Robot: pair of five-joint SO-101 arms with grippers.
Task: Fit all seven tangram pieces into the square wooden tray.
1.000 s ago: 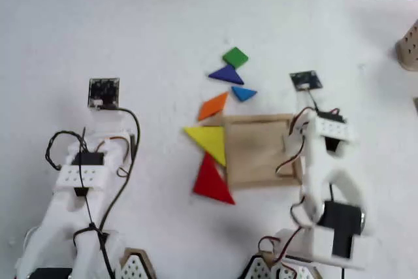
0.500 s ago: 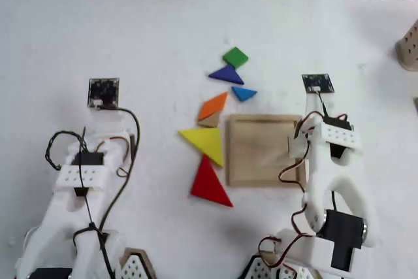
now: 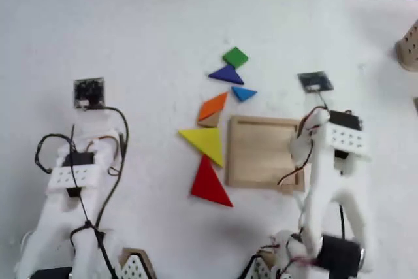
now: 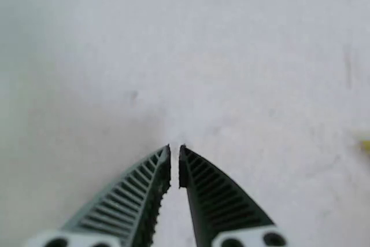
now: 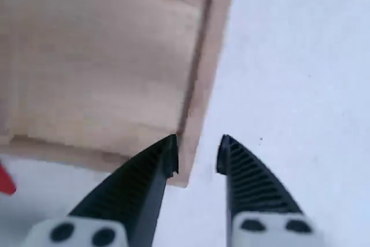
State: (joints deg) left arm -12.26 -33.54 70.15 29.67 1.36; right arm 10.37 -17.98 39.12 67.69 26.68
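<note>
Change over the last second: the tray (image 3: 261,151) has been pulled off the yellow triangle (image 3: 204,143) and red triangle (image 3: 209,181), which it was crowding, and squared up. Both now lie just beside its left rim. The left arm has shifted further from the tray. Reading: the tray looks set for loading, but nothing has been placed yet. The right gripper (image 5: 196,150) is parted, its fingers straddling the tray's right rim at the near corner, one inside and one outside, not clamped. The left gripper (image 4: 174,150) is closed on nothing, over bare table (image 3: 130,44) well apart from the tray. Tray contents: none, bare wood floor. All seven pieces are outside it. The orange parallelogram (image 3: 213,104) and small tan triangle (image 3: 209,121) sit by the tray's far left corner. The blue triangle (image 3: 243,93), purple piece (image 3: 225,74) and green square (image 3: 235,57) lie beyond its far rim.
</note>
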